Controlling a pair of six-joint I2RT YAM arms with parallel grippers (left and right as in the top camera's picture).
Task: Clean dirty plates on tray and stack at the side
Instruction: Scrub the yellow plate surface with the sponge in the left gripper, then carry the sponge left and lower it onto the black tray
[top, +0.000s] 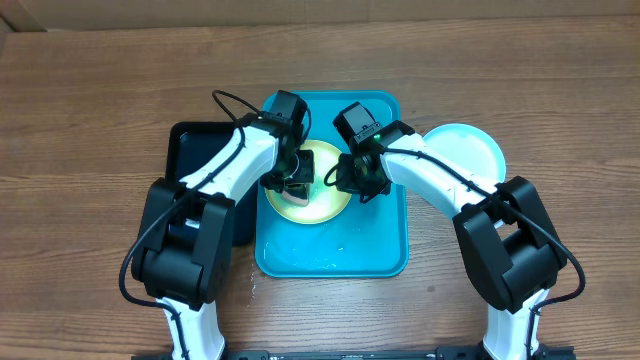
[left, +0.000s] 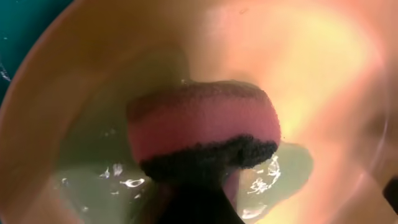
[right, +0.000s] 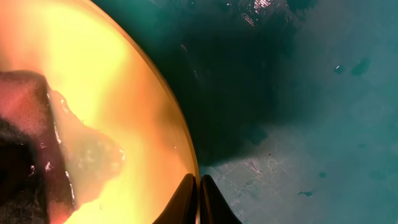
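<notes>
Turquoise rectangular tray (top: 335, 255), rounded corners, raised rim, flat at frame centre, droplets on its floor, yellow-green-rimmed plate (top: 318, 205) with pale centre just left of its centre, watery film on it, light-blue-rimmed plate (top: 470, 150) outside the tray, beside its upper right corner.

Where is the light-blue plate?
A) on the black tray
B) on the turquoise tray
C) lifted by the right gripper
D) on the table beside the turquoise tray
D: the light-blue plate lies on the table beside the turquoise tray; the right gripper pinches the yellow-green plate, where the left gripper presses a sponge.
</notes>
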